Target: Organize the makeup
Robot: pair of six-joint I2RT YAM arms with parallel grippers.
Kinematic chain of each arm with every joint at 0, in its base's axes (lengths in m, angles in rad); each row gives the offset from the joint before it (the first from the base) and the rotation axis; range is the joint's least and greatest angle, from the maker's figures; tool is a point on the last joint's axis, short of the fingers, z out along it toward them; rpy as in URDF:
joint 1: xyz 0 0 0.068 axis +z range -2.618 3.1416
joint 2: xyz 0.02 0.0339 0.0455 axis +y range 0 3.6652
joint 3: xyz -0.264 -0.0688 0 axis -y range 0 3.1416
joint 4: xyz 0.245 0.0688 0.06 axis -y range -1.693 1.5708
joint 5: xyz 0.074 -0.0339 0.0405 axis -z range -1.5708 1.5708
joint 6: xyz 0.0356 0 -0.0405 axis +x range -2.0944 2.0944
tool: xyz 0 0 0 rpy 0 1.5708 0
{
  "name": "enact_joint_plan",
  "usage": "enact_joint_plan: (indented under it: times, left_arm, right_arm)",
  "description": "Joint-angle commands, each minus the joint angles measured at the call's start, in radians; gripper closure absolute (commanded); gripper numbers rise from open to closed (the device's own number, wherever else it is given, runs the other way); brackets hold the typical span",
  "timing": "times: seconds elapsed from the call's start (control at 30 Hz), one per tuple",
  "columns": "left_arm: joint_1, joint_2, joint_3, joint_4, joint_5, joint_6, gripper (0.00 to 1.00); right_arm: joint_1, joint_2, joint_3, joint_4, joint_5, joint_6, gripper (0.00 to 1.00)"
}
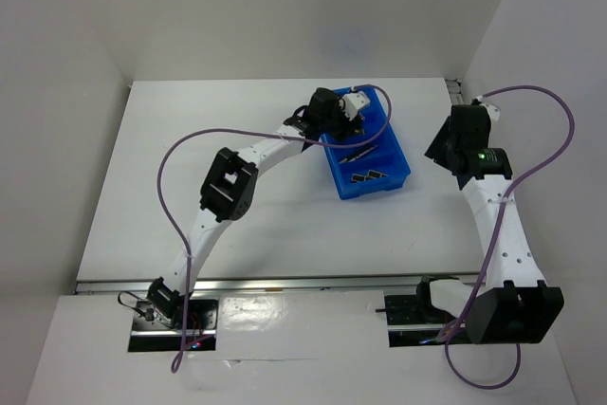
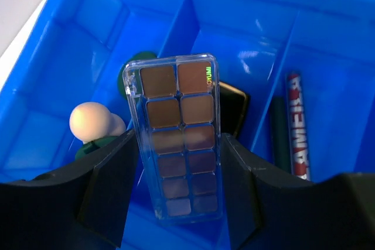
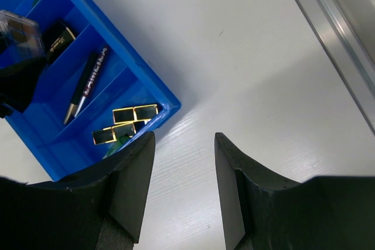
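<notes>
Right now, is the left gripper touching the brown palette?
Touching. The left wrist view shows the palette pinched between fingers of the left gripper, no gap.

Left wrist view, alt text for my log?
The left gripper holds a brown palette over the blue tray. A peach sponge lies at picture left, and a pencil in the compartment on the right.

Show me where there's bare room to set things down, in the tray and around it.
Free: white table between blue plastic tray and arm bases, and right of the tray; bare patches in the tray's cells. Crowded: the cell under the held brown rectangular palette, with peach sponge and green compacts.
</notes>
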Motion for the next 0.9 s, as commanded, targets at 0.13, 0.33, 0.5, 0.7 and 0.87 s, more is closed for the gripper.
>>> enact_joint_plan:
  times: [0.13,0.33,0.5,0.7,0.87]
  left_arm:
    - [-0.005,-0.088,0.000,0.031,-0.005,0.003,0.41]
    - [-0.015,-0.097,0.073,0.062,0.007,-0.044,0.11]
    - [-0.025,-0.144,0.127,0.092,0.042,-0.078,0.09]
    - [-0.044,-0.282,0.057,0.169,0.003,-0.141,0.08]
    - [-0.044,-0.449,-0.025,0.052,-0.185,-0.268,0.01]
  right_arm:
    - [-0.007,-0.008,-0.006,0.021,0.017,-0.012,0.47]
    - [-0.007,-0.018,0.003,0.021,0.007,-0.012,0.47]
    - [-0.007,-0.027,0.012,0.021,-0.002,-0.012,0.47]
    - [-0.007,-0.036,0.022,0.021,-0.034,-0.012,0.47]
    - [-0.007,-0.036,0.042,-0.006,-0.074,-0.012,0.27]
